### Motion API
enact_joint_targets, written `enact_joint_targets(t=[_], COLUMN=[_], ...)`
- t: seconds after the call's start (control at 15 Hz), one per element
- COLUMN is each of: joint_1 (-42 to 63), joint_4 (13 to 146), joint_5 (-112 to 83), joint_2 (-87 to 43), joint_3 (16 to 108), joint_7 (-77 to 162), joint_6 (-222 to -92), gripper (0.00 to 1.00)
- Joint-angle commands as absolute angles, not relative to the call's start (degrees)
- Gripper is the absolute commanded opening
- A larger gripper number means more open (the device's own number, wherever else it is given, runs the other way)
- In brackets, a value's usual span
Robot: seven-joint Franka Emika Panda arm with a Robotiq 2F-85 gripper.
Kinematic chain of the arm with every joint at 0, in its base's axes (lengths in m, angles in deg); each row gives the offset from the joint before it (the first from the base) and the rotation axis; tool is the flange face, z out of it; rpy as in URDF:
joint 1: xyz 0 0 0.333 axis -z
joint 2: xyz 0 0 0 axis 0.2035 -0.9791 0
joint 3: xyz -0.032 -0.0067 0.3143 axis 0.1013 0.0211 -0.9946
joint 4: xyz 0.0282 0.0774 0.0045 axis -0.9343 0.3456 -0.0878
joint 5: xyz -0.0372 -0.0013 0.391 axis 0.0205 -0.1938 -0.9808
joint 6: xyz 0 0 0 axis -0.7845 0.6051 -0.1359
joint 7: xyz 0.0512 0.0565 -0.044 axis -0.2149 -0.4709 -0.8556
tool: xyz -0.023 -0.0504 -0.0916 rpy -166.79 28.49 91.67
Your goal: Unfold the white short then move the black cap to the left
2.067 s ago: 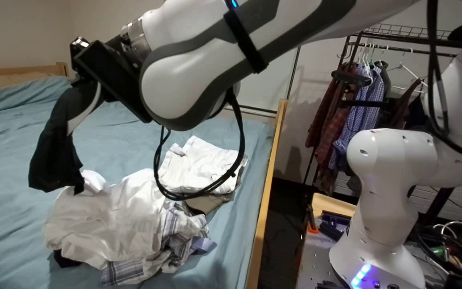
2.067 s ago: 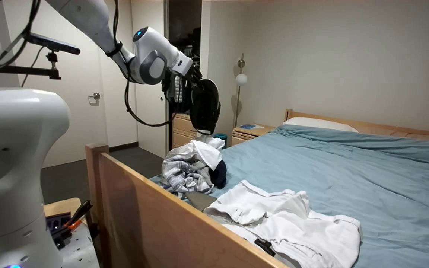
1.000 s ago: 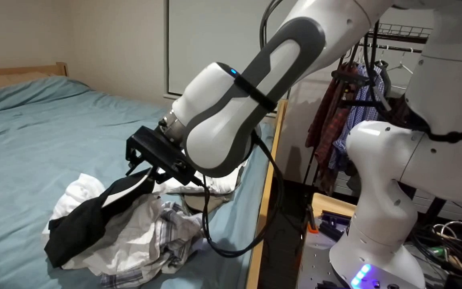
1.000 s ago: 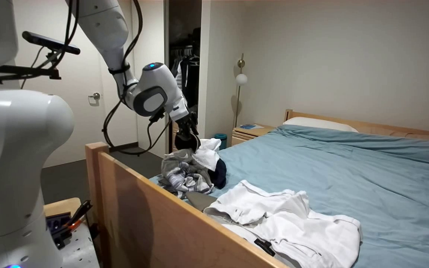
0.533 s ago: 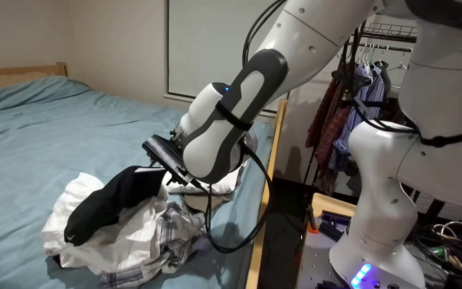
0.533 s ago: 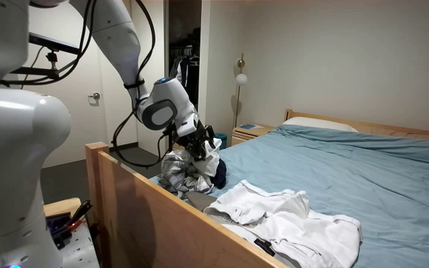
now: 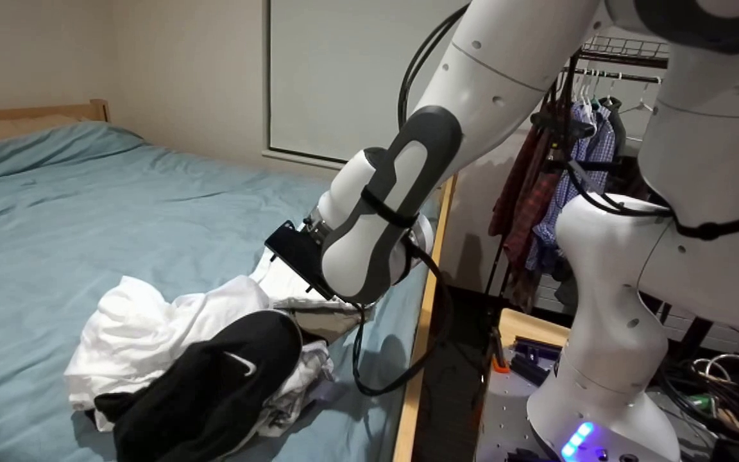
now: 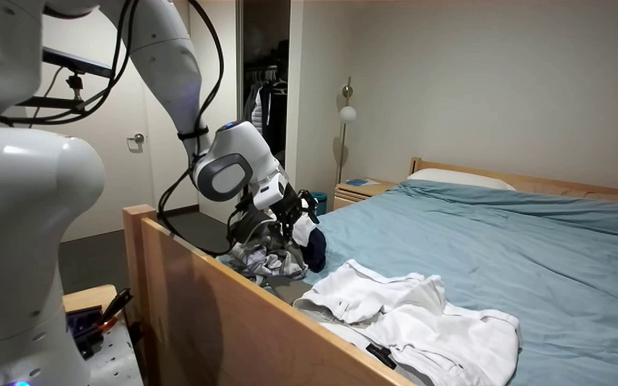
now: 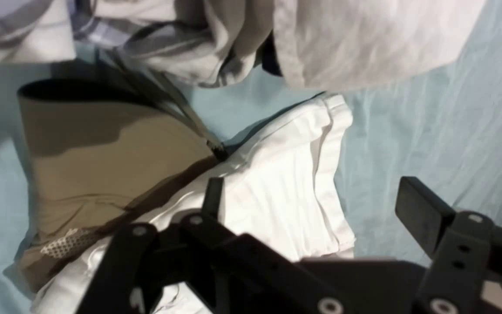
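The black cap point(image 7: 209, 391), with a white swoosh showing, lies over the front of a pile of white and plaid clothes on the bed. Only a dark part of the cap point(image 8: 247, 222) shows behind the arm in an exterior view. Apart from it, my gripper point(image 9: 317, 203) stands open with nothing between its fingers. In the wrist view the white short point(image 9: 281, 192) spreads below the fingers, its lower part hidden by them. An exterior view shows the short point(image 8: 427, 332) laid out but wrinkled near the footboard; my gripper point(image 8: 299, 221) is above the clothes pile.
The pile's white cloth point(image 7: 151, 321) and dark navy cloth point(image 8: 315, 252) lie beside the cap. A tan item point(image 9: 85, 144) sits between pile and short, partly under the short. The wooden footboard point(image 8: 244, 311) rises along the bed's end. A cable loop point(image 7: 401, 385) hangs from the arm.
My gripper held the cap high above the pile, came down and let go of it. The cap now rests on the pile, and the gripper has drawn away from it towards the short.
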State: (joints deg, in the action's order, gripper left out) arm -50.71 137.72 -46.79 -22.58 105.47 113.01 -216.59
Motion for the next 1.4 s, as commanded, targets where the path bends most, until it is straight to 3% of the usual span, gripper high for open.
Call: enact_joint_targets(t=[0.0,0.87,1.2,1.33], joint_1=[-56.92,-88.31,-96.53,-94.1], joint_4=[143.25,137.91,135.36,135.82], joint_5=[-47.88,-46.83,-49.66,-47.13], joint_2=[-17.42,-9.14,-11.41,-10.52], joint_3=[113.0,143.9,150.67,149.03], joint_7=[108.13,81.17,81.38,81.51], joint_6=[-219.58,-214.24,-217.07,-215.55], gripper=[1.0,1.0,1.0,1.0])
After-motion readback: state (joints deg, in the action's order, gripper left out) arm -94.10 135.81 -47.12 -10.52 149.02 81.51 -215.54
